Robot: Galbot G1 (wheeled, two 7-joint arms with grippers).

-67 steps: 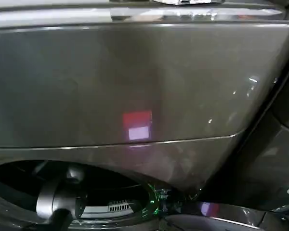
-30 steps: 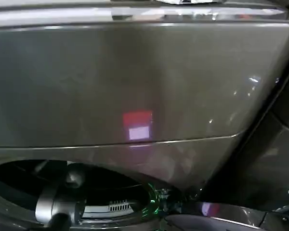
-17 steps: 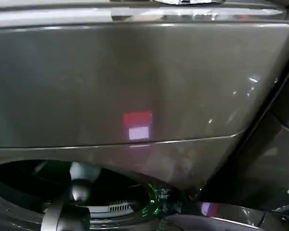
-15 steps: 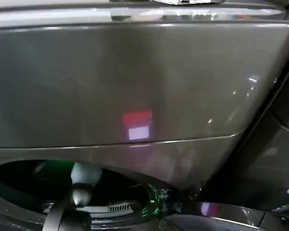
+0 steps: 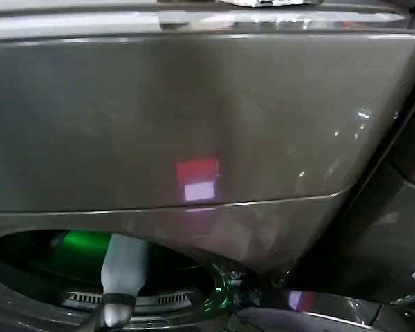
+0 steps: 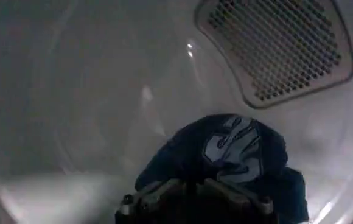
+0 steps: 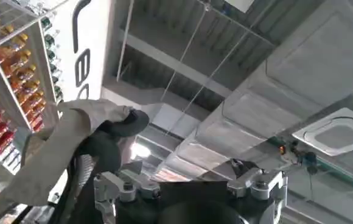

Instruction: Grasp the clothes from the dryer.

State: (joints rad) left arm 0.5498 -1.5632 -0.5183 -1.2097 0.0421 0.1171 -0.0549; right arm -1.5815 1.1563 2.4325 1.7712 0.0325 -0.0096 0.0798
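- Item: dark blue garment [image 6: 237,159] with a pale printed graphic, lying bunched on the floor of the dryer drum [image 6: 91,91], near the drum's rear wall and below the perforated vent grille [image 6: 277,45].
- Orientation: crumpled heap with no clear long axis; the printed face is turned up toward the left wrist camera. Which end is collar or hem cannot be told.
- Left gripper [image 6: 195,193]: inside the drum, directly over the near edge of the garment. Its two fingers are drawn in close together at the cloth's near fold. Whether the fingertips touch the fabric cannot be told.
- Left arm [image 5: 123,273]: in the head view, a pale grey forearm segment reaches through the dryer's round door opening [image 5: 28,256], slanting down and inward, with green light glowing on the interior behind it.
- Dryer front panel [image 5: 194,117]: glossy grey-brown, carrying a red and white reflection above the opening.
- Right gripper [image 7: 192,185]: raised outside the machine and pointing toward the ceiling [image 7: 274,73]. Fingers set apart, nothing held between them.
- Beside the right gripper: a grey-beige cloth [image 7: 67,146] draped over a dark rounded part; what it belongs to cannot be told.
- Background, right wrist view: shelving stocked with bottles [image 7: 6,79].
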